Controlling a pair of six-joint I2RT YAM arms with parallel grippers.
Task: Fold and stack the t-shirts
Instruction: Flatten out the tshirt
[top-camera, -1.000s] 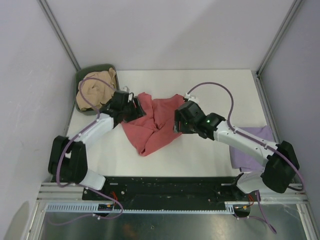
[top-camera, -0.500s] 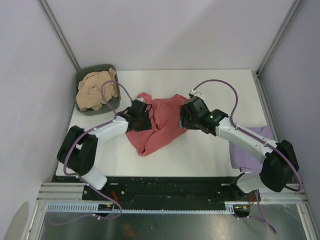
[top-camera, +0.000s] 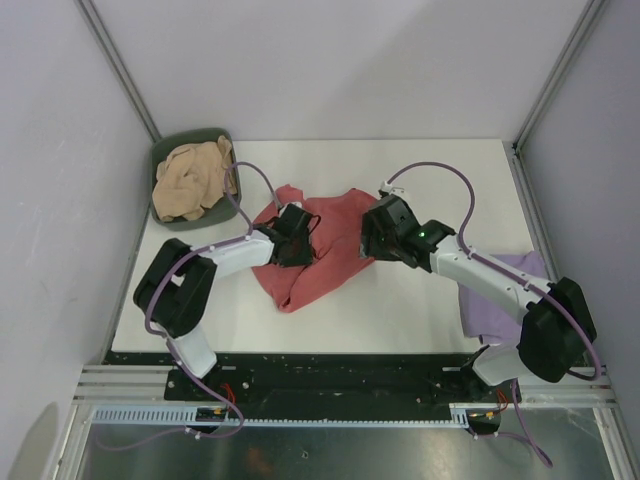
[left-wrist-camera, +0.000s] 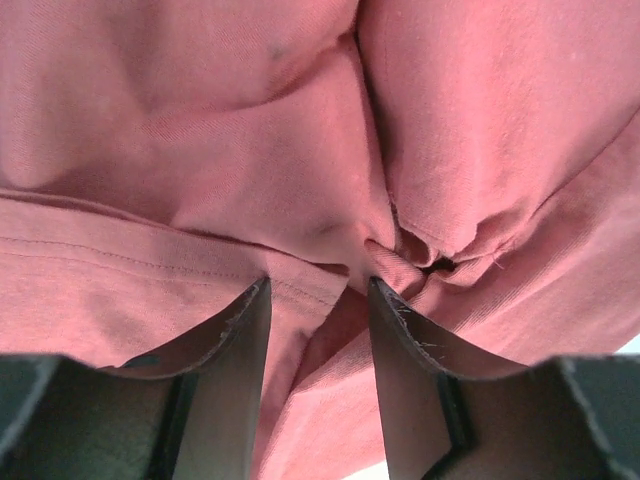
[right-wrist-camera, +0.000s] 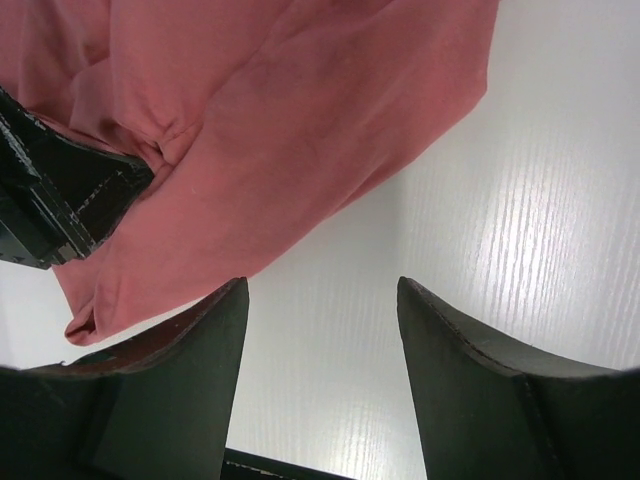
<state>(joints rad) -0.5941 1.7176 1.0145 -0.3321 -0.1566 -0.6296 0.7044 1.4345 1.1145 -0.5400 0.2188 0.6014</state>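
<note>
so the salmon-red tee (top-camera: 330, 255) sits in a crumpled heap around the middle of the white table (top-camera: 400, 320), nowhere near flat, with thick folds running across it; the left gripper (top-camera: 300, 240) is right down on the left half of the heap, and from its wrist view the whole frame is red cloth; its two fingers (left-wrist-camera: 238, 340) stand part-way apart, with a hemmed edge and a bunched ridge of fabric sitting at the tips and in the gap between them; honestly can't tell if that's a real pinch or if the tips are just pressing into the cloth

the right gripper (right-wrist-camera: 322, 290) is at the heap's right edge, jaws spread wide with nothing between them but bare tabletop; the shirt's edge lies just beyond its fingertips, and whether cloth touches them i can't make out; the left gripper's dark body shows on the shirt further over in that same view

further out: the pale lavender tee (top-camera: 488, 322) lies at the table's right edge, partly under the right arm (top-camera: 480, 275), well apart from the red one; the tan-beige tee (top-camera: 190, 178) is bunched up inside the dark green bin (top-camera: 160, 160) at the far-left corner
</note>
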